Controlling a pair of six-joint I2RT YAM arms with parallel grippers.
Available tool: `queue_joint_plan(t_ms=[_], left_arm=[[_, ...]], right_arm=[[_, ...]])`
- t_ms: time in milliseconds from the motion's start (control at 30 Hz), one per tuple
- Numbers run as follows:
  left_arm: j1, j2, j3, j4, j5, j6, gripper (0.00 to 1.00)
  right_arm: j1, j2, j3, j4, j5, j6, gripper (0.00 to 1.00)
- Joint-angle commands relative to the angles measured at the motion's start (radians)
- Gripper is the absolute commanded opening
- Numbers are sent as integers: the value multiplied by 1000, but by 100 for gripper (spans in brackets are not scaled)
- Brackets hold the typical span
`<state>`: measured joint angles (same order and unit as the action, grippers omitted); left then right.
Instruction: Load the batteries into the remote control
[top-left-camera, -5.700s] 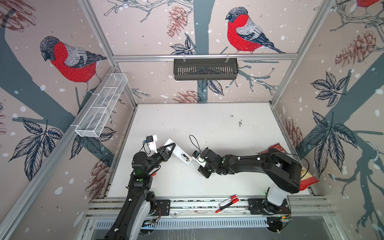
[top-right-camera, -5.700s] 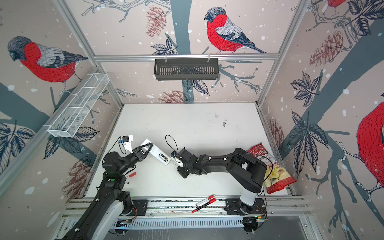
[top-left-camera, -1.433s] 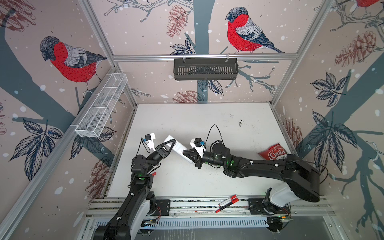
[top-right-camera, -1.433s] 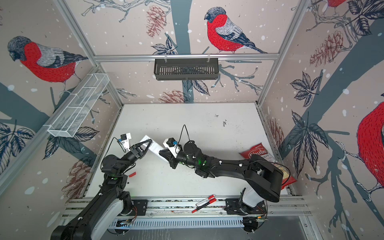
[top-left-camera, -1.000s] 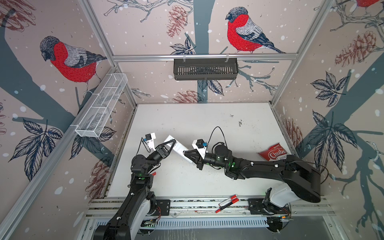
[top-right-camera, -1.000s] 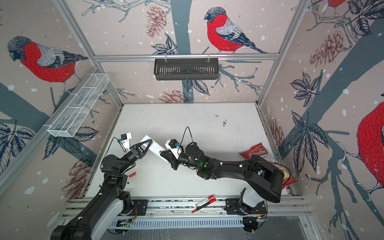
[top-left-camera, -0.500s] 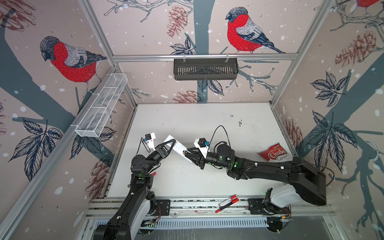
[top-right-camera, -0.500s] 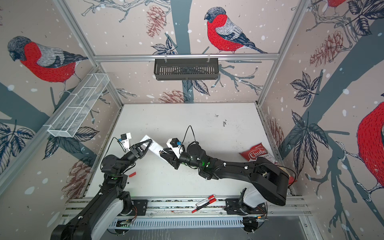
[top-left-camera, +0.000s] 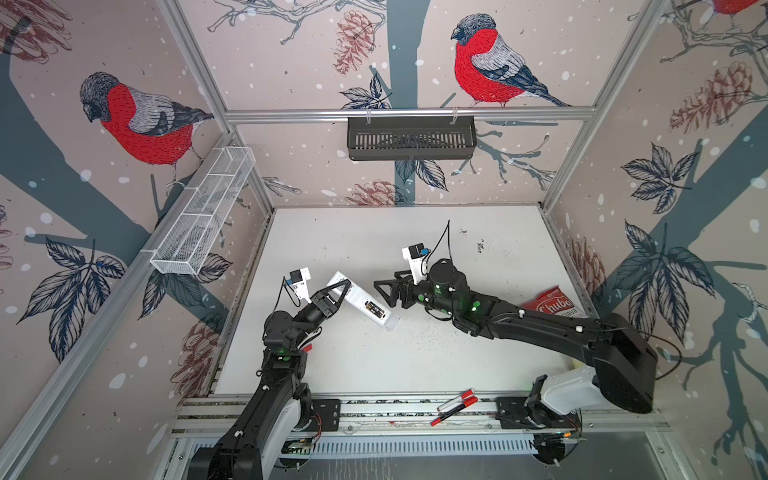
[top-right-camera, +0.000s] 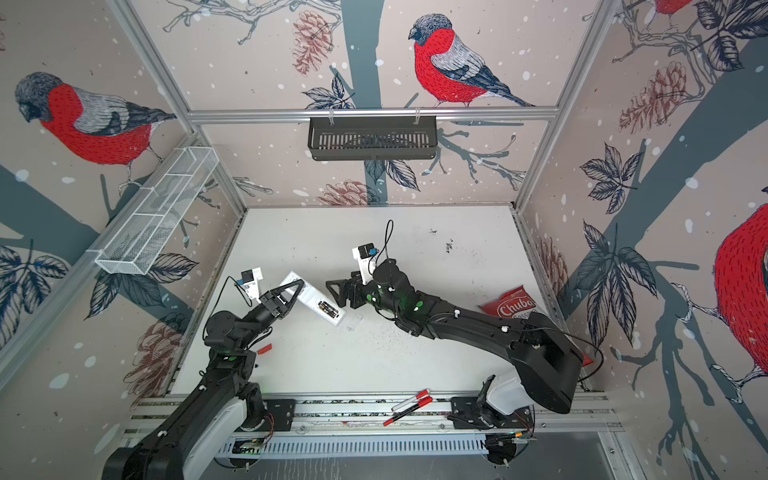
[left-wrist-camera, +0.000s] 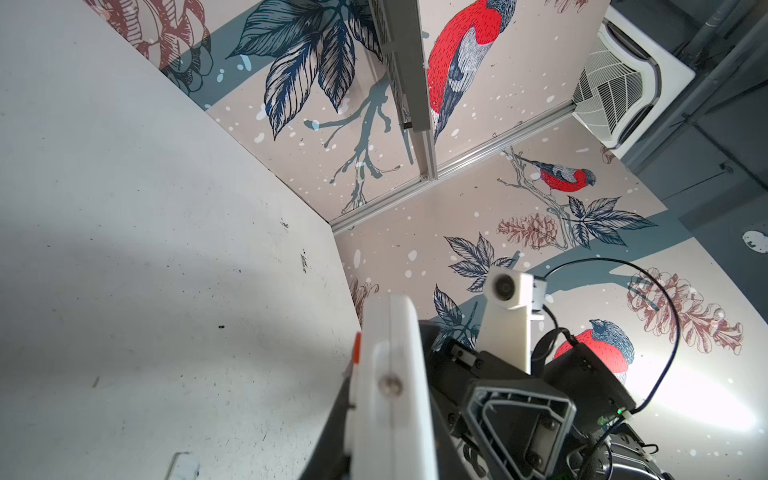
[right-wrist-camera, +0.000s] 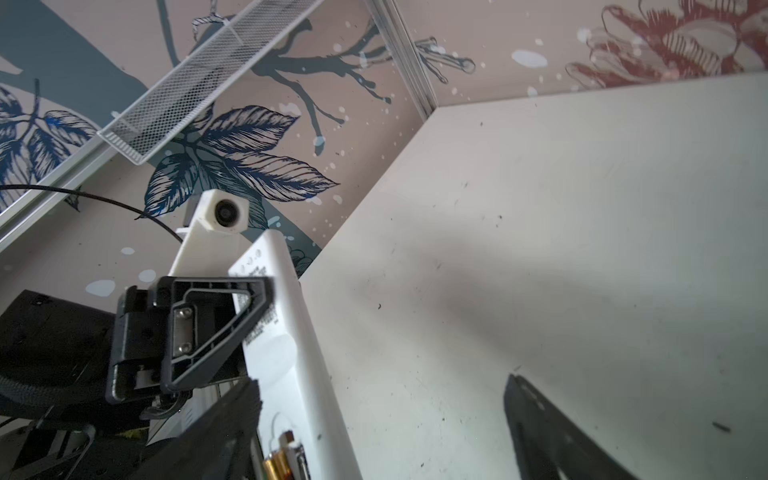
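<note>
Evidently both batteries (top-left-camera: 375, 310) lie side by side in the open bay near the lower-right end of the remote control (top-left-camera: 360, 297). The remote slants from upper left to lower right just left of centre in both top views, with its back face up. The left claw (top-left-camera: 337, 291) pinches its upper-left end. I cannot tell whether the lower end touches the worktop (top-left-camera: 374, 374).

Just right of the bay, the right claw (top-left-camera: 386, 294) has its jaws spread wide and carries nothing. In the right wrist view, one of its fingers sits close beside the cells and the other is well out over bare worktop.

The step in hand looks like letting go and clearing away. To do that well, the right claw should back off toward the right of the frame along its own line. Its jaws should stay wide and must not dip, so the near finger does not brush the cells or nudge the remote. The left claw should hold firm with the bay facing up. It is worth checking that both cells sit flat.

A small clear piece (top-left-camera: 391, 322), probably the bay cover, lies just beside the remote's lower end. A red crisp packet (top-left-camera: 552, 305) sits at the right, and marker pens (top-left-camera: 455, 407) lie on the front rail below.
</note>
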<state>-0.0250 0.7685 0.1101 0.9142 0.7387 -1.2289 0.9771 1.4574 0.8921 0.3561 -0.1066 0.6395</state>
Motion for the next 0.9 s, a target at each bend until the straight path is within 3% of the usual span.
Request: queue_joint_plan(t_ms=[0,433,867], left_arm=[[2,6,-1,83,-13,27,0],[0,14,-16,118,-27,21,0],[1,14,-17,127,-30,14,0]], right_arm=[[1,7,-15,-36,-63,161,99],[17,42,-67,113,-153,292,100],[30,88,-49,141,-171,299,100]])
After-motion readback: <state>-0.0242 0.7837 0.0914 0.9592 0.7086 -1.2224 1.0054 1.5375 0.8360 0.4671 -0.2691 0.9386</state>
